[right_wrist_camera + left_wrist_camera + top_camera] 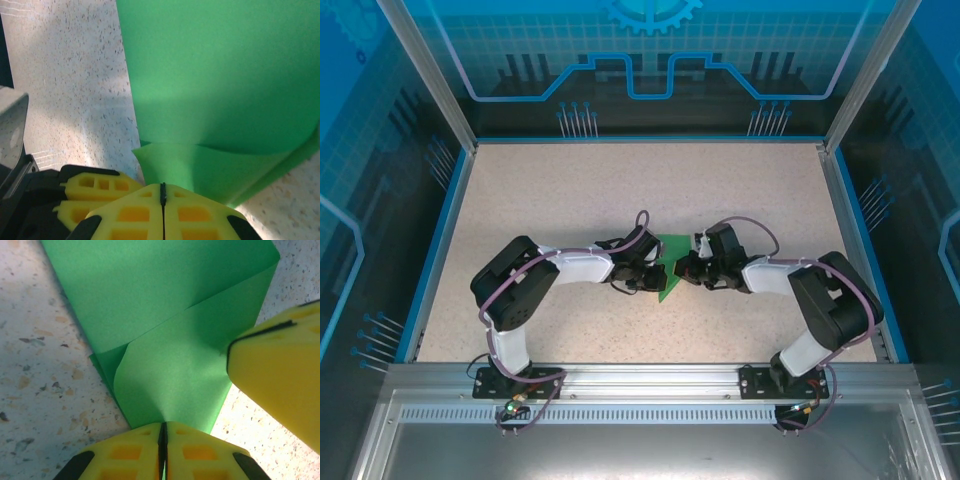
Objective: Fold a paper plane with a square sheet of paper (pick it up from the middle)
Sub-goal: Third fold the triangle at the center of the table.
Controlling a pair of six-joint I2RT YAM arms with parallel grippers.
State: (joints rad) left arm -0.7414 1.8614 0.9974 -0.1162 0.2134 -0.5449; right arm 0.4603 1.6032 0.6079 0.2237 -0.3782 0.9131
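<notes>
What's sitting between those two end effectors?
The partly folded green paper, pinched by the left end effector and right end effector, in the top view.

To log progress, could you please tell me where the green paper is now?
In the top view, the green paper lies mid-table, between the left pincer and right pincer.

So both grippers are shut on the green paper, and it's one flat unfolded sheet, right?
Not quite. The paper is folded: the left wrist view shows overlapping flaps. The left gripper and right gripper are both shut on it.
</notes>
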